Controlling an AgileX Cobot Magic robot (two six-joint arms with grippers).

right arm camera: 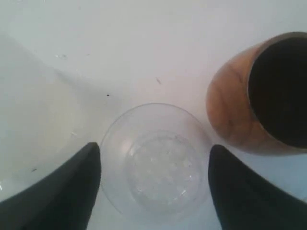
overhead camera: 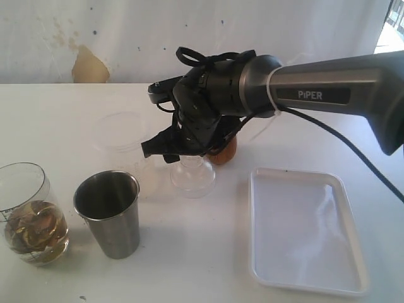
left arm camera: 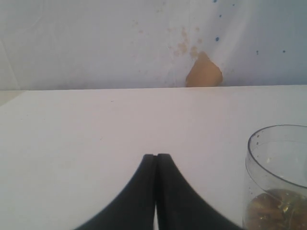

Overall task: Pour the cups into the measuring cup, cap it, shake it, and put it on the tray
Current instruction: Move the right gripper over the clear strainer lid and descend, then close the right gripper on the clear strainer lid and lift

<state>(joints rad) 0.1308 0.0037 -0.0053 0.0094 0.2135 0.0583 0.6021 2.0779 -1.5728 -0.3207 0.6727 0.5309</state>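
White table bearing a tumbler, measuring cup sitting just left of the tumbler, frosted cup standing behind it, small clear cup and wooden cup standing behind-right, tray lying well right.

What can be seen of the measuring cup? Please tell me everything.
The measuring cup is a clear plastic cylinder with printed marks on its side. It stands upright and uncapped on the white table, at the left edge of the exterior view, with brownish-golden contents in its lower part. The steel tumbler stands close beside it, seemingly apart.
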